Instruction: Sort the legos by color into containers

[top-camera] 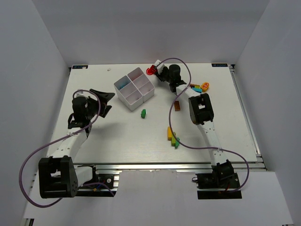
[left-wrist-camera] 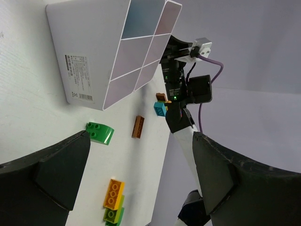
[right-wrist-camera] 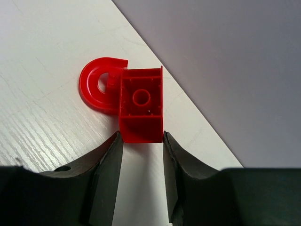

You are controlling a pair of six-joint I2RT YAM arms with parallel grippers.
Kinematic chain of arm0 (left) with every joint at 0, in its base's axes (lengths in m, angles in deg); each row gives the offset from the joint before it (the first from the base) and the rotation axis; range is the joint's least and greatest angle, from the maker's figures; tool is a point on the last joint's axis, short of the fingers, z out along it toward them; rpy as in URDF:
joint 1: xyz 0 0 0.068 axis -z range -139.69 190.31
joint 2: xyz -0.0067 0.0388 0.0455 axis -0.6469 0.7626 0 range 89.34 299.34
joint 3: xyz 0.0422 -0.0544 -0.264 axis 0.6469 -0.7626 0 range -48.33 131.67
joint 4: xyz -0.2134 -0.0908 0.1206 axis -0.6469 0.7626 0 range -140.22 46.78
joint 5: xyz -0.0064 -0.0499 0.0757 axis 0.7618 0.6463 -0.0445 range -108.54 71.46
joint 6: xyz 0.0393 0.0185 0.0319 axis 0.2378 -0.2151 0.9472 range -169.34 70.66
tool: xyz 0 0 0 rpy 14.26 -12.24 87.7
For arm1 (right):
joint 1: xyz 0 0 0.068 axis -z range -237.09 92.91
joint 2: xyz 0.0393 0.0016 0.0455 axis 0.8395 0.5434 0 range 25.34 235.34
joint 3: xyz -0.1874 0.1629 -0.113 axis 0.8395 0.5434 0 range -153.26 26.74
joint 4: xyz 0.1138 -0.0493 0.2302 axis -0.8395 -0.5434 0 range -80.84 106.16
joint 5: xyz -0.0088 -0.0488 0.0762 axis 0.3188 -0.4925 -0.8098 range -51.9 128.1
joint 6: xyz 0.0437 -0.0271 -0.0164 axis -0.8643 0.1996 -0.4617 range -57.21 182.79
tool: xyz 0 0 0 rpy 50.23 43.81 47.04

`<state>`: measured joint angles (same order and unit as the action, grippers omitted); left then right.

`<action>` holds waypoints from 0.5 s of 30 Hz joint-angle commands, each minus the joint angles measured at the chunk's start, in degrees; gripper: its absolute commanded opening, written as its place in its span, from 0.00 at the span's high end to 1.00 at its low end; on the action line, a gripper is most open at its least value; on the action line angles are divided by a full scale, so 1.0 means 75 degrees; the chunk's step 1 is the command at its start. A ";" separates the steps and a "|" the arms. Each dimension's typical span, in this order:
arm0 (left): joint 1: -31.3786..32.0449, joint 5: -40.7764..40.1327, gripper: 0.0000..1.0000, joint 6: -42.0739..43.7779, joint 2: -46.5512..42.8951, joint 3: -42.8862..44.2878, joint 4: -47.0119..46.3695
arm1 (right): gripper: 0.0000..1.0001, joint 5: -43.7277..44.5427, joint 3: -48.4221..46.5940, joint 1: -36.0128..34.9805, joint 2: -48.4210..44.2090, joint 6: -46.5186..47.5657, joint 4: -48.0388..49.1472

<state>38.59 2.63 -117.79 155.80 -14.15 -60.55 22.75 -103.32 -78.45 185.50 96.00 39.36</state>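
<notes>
My right gripper (right-wrist-camera: pixel 141 140) is shut on the near end of a red lego (right-wrist-camera: pixel 141 106), which has a red arch piece (right-wrist-camera: pixel 96 87) stuck to its far side. In the top view this red lego (top-camera: pixel 151 70) sits by the table's far edge, just right of the white four-compartment tray (top-camera: pixel 128 100). My left gripper (top-camera: pixel 106 100) stands open and empty left of the tray. Loose legos lie on the table: a green one (top-camera: pixel 143 113), a brown one (top-camera: pixel 177 105), a yellow-and-green group (top-camera: pixel 172 136) and a blue-orange-yellow cluster (top-camera: pixel 200 87).
The left wrist view shows the tray's side wall (left-wrist-camera: pixel 84 61), the green lego (left-wrist-camera: pixel 99 133), the brown lego (left-wrist-camera: pixel 138 126) and the yellow brick (left-wrist-camera: pixel 114 193) between its fingers' spread. The right arm's purple cable (top-camera: pixel 171 127) loops over the table.
</notes>
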 commanded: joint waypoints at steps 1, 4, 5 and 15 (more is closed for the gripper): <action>-0.0029 0.0084 0.02 0.0009 -0.0295 -0.0068 -0.0041 | 1.00 0.0102 0.0057 0.0036 -0.0565 -0.0186 0.0399; -0.0029 0.0095 0.02 -0.0003 -0.0341 -0.0092 -0.0053 | 1.00 -0.0003 -0.0201 0.0036 -0.0519 -0.0174 0.0259; -0.0029 0.0107 0.02 -0.0003 -0.0341 -0.0080 -0.0041 | 1.00 -0.0038 -0.0236 0.0048 -0.0495 -0.0163 0.0223; -0.0052 0.0084 0.02 0.0056 -0.0470 -0.0068 0.0088 | 1.00 -0.0554 -0.0073 0.0036 -0.0541 -0.0209 -0.0058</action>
<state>38.55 2.91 -117.76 154.09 -14.18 -60.13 20.69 -103.16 -78.43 185.35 95.13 39.06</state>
